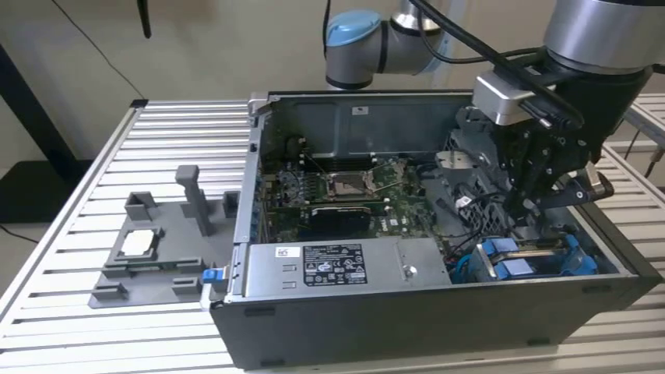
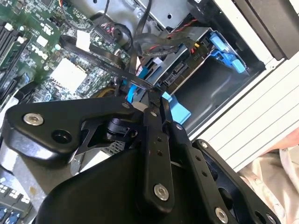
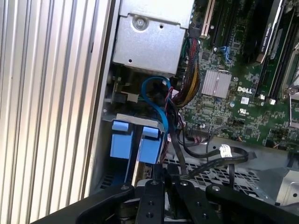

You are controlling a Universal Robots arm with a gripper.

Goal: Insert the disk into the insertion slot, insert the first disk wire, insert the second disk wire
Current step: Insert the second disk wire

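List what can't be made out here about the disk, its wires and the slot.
- Disk seating: in the exterior view the arm covers part of the insertion slot.
- Wire ends: in the second wrist view the gripper body hides where the black cables end.
- Blue cable: in the first wrist view its lower end runs behind the gripper links.
- Slot interior: cut off by the gripper in the first wrist view.

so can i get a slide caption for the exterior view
Robot hand lowered into the open computer case, just above the blue-railed insertion slot.
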